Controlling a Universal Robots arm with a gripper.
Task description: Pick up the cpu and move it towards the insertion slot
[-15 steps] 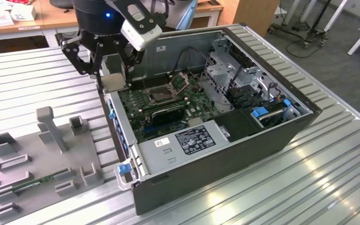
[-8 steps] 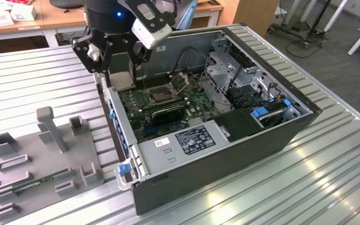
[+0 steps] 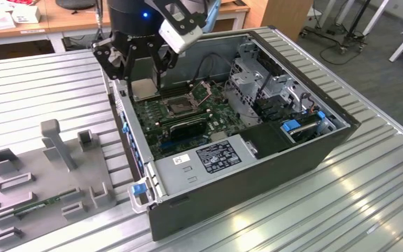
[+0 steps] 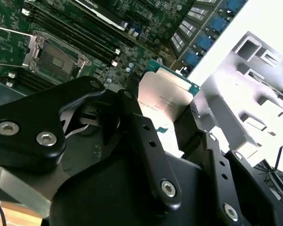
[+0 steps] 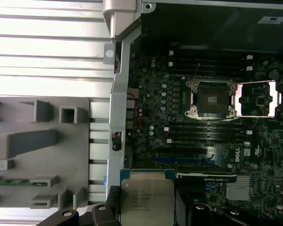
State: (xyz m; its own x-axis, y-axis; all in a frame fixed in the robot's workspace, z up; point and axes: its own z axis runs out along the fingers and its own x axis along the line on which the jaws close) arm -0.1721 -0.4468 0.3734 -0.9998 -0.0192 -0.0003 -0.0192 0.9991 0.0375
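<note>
Black gripper [image 4: 162,110] fingers [image 4: 141,136], close against the lens in the second wrist view, are pinching the cpu [image 4: 162,96] by two opposite edges, so your jaws are closed on the chip and its broad silvery lid stays clear of the pads. You are holding it in the air above the open computer case [image 3: 327,136], over the far part of the motherboard [image 3: 187,118] toward the exterior view's left, near the case wall. In the first wrist view the cpu [image 5: 147,200] shows its metal lid to the camera with a green rim along one edge; being square, it has no real long axis, and its edges look roughly parallel to those of the socket. That grip seems chosen to keep the underside free and level for seating.

Beyond the chip, the insertion slot [image 5: 212,98] lies open on the board, its silver frame around a dark centre and its hinged cover plate [image 5: 257,99] folded out beside it, well apart from the cpu. Long black memory slots [image 5: 203,134] run alongside the socket. In the exterior view the socket [image 3: 179,106] sits just to the right of and nearer than your gripper [image 3: 145,79].

Outside the case, on the ribbed metal table [image 3: 33,94], a grey fixture tray [image 3: 44,184] at near left holds a green memory stick [image 3: 37,206].
</note>
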